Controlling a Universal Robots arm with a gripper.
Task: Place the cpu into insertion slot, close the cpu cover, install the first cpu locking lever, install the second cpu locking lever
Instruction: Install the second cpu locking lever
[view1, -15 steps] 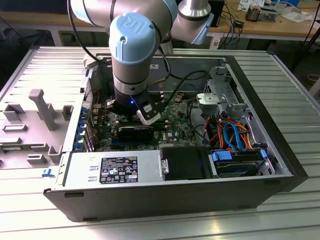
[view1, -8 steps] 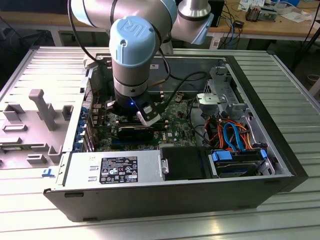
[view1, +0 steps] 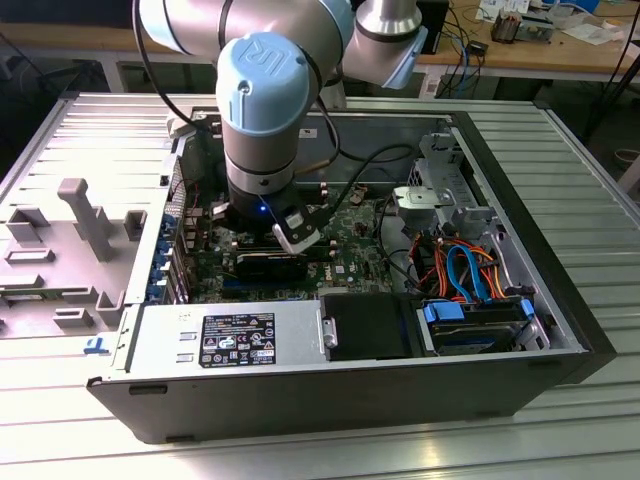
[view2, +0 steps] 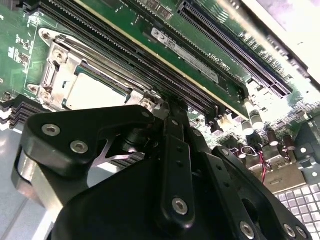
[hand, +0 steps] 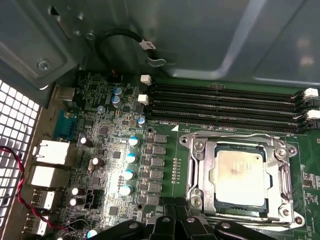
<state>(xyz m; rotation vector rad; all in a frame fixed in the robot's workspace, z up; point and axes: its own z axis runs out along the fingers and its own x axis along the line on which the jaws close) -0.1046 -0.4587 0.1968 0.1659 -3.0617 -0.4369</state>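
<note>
While your gripper (hand: 172, 220) hangs low over the green board, the chip (hand: 239, 177) sits in its socket (hand: 200, 172) just beside it, under the metal frame (hand: 277, 172). The gripper stands shut.

Legible UR logo on the arm's blue cap.

The arm (view1: 262, 90) reached down from above, with its grey tubes and blue joint caps, and its wrist pointed downward at a slight tilt. In the second wrist view the black gripper (view2: 170, 107) showed its linkages and bolts, and its fingers came together at a narrow tip. In the first wrist view the gripper's black links (hand: 172, 225) stood at the picture's edge.
</note>
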